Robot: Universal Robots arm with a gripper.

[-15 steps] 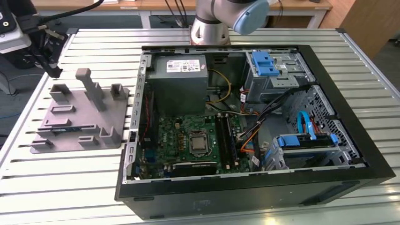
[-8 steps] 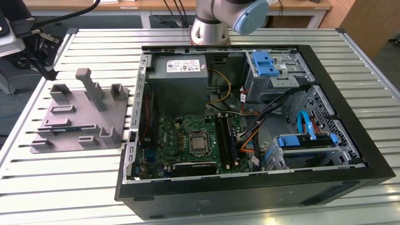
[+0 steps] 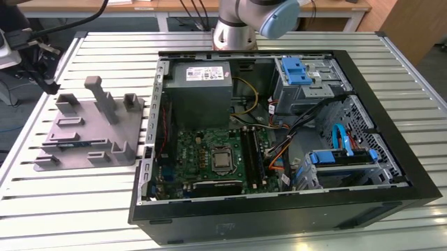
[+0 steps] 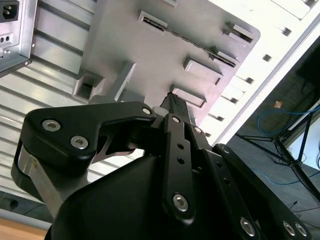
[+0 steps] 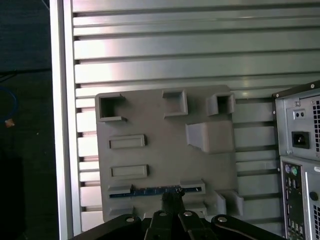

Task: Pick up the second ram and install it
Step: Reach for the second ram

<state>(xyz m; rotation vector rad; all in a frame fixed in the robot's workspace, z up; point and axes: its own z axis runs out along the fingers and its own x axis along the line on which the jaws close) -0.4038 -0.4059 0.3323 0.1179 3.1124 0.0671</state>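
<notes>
1. The gripper [image 5: 172,202] hung above the work, fingers pressed together with nothing between them.
2. Below its tips and apart from them, the second ram [image 5: 150,191] lay on edge in a slot of the grey holder tray [image 5: 160,150].
3. Further out, the tray's upright posts [image 5: 210,136] rose around it.
4. Farthest from the tool, the open computer case [image 3: 279,214] sat beside the tray on the slatted metal table [image 5: 175,50].

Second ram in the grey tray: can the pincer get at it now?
Likely yes: the pincer is well above the second ram, whose edge lies exposed in the grey tray, nothing between them.
</notes>
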